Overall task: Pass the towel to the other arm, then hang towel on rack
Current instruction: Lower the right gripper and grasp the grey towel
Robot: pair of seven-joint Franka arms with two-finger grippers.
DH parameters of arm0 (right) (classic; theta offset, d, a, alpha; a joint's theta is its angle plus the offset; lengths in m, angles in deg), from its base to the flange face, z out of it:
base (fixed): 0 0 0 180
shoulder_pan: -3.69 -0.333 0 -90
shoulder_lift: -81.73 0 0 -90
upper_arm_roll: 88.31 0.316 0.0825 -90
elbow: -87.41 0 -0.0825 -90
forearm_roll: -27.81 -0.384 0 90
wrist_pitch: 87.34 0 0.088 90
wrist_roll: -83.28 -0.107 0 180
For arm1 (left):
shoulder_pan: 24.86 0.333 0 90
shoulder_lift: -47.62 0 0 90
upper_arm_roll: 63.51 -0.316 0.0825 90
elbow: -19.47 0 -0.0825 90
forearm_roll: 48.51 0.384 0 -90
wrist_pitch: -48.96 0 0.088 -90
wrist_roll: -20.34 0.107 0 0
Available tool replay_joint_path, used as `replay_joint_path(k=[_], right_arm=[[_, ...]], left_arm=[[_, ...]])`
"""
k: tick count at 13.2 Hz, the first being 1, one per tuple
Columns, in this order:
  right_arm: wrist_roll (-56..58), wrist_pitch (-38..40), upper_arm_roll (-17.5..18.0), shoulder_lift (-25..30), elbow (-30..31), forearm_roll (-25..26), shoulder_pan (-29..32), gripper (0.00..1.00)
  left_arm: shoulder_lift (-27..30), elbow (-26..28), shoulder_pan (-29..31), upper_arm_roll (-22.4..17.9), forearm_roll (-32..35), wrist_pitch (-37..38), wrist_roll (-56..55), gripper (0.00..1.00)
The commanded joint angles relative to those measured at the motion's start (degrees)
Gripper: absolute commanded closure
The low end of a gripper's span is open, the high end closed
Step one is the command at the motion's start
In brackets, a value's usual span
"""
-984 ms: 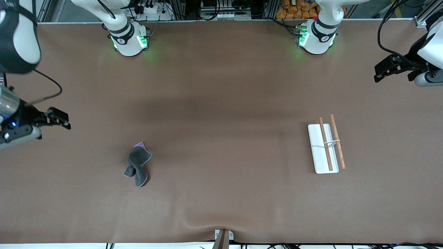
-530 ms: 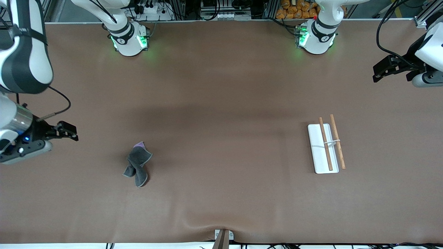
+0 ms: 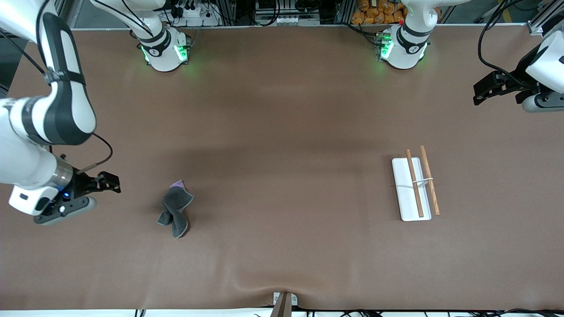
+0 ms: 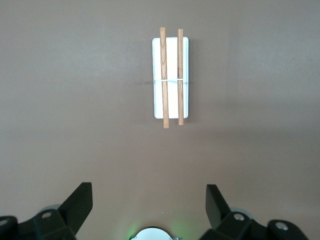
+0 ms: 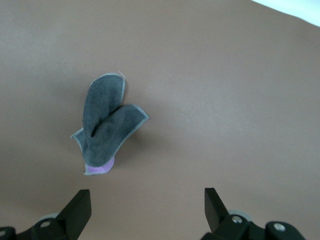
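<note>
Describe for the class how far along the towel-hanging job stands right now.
Done: nothing; the towel lies crumpled on the table. In hand: the open right claw hangs beside the towel. Left: grasp, pass to the open left claw, waiting at its table end, then hang on the rack.

A wide bench [image 3: 282, 110] covered in a matte brown sheet fills the scene, with soft darker shadow bands across its middle. Along its farthest edge run aluminium frame rails [image 3: 538, 22], black cables [image 3: 273, 9] and a pile of orange objects [image 3: 374, 13].
</note>
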Motion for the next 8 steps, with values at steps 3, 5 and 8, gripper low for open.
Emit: replay_joint_path(k=[3, 5, 8], right_arm=[[-4.2, -0.9, -0.3, -5.8, -1.8, -10.8, -1.0, 0.00], [-7.4, -0.5, -0.3, -6.8, -1.4, -13.2, -1.0, 0.00], [-9.3, -3.0, -0.2, -9.5, -1.4, -13.5, -2.1, 0.00]], left_arm=[[0.5, 0.1, 0.2, 0.1, -0.1, 0.5, 1.3, 0.00], [0.5, 0.2, 0.2, 0.1, -0.1, 0.5, 1.3, 0.00], [0.4, 0.2, 0.2, 0.1, -0.1, 0.5, 1.3, 0.00]])
